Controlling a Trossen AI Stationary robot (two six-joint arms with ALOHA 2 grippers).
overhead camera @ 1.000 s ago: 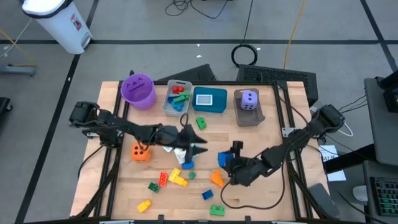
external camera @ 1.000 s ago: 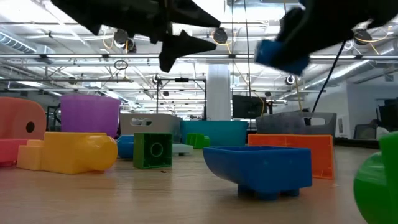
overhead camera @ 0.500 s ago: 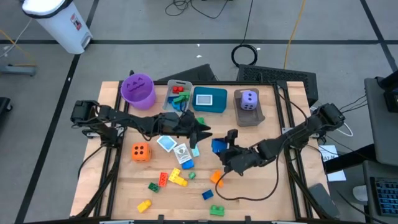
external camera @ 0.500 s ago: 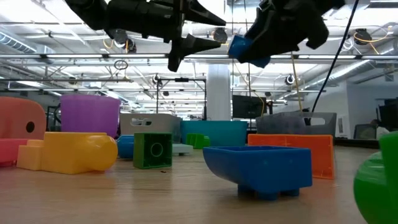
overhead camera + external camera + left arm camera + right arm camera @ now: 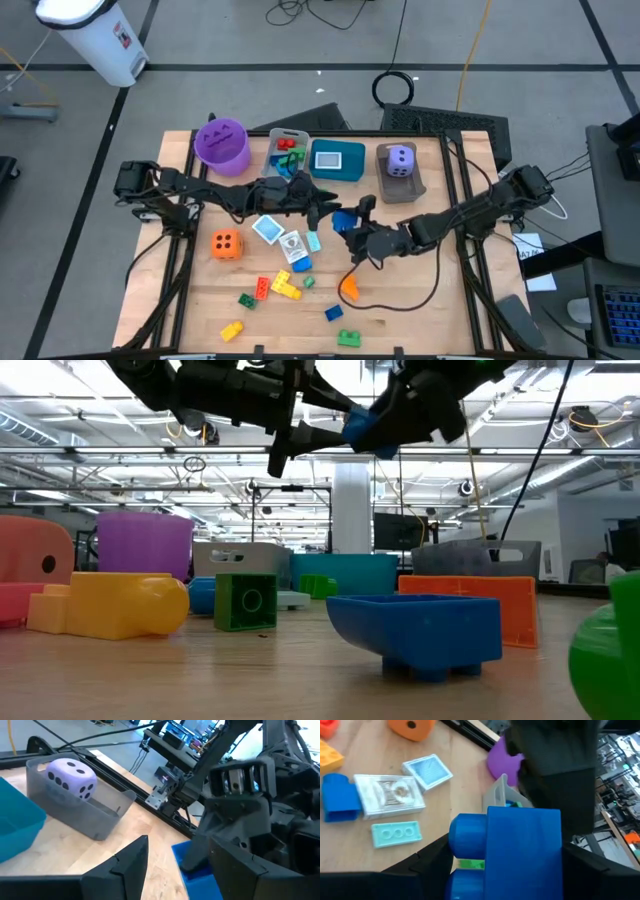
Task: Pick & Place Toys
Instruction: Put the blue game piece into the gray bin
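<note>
My right gripper (image 5: 350,226) is shut on a blue brick (image 5: 512,851) and holds it above the table's middle; it also shows in the low view (image 5: 362,426). My left gripper (image 5: 325,206) is open and empty, its fingertips right beside that brick (image 5: 197,876), on its left. On the table lie an orange die (image 5: 226,243), two cards (image 5: 280,237), a pale teal brick (image 5: 313,241) and several loose bricks (image 5: 285,285). A purple die (image 5: 400,160) sits in the grey bin at the far right. My right gripper pinches the blue brick between its two fingers, one on each of two opposite sides (image 5: 470,847). The fingers come from the table's right, about level. The brick is lifted well clear of the table (image 5: 362,426).
At the far edge stand a purple bucket (image 5: 222,145), a grey bin (image 5: 272,160) with red and green bricks, a teal bin (image 5: 337,172) and the grey bin (image 5: 405,188) with the die. An orange brick (image 5: 348,287) lies below the right arm.
My right gripper has risen with the blue brick and carried it toward the table's far edge and left, up to the left gripper's fingertips. My left gripper has gone up and toward the far edge, staying open.
</note>
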